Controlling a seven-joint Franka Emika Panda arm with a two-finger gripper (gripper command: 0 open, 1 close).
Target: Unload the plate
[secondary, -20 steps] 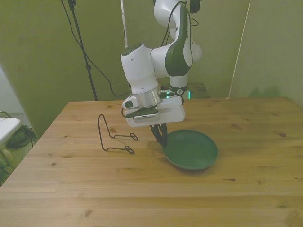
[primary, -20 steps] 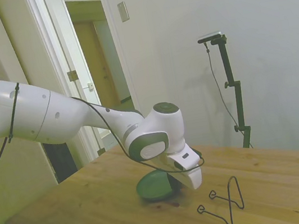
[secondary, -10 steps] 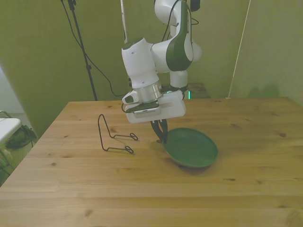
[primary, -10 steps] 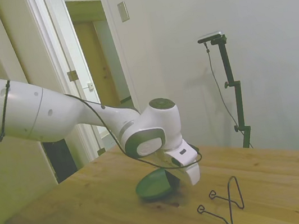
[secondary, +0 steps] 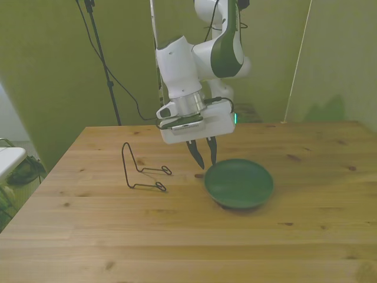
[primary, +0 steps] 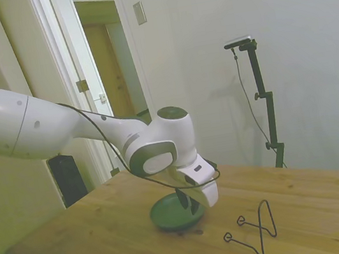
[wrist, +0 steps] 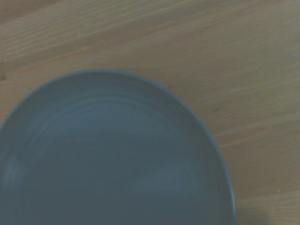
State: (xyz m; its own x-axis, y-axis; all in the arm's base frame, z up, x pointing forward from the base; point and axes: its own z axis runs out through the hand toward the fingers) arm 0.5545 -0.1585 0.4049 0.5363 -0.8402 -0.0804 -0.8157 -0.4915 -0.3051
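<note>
While the round grey-green plate (secondary: 238, 183) lies flat on the wooden counter (secondary: 177, 236), the gripper (secondary: 204, 155) hangs slightly parted, empty, above its rim.

**Count on the worktop**

I count one plate (secondary: 238, 184), green and round, lying on the wooden worktop (secondary: 177, 236); I see the same single plate from the side (primary: 170, 212) and from the wrist (wrist: 108, 154). I count one black wire stand (secondary: 141, 171), also one from the side (primary: 253, 226). One arm carries one tool (secondary: 203, 154) with two fingers.
</note>
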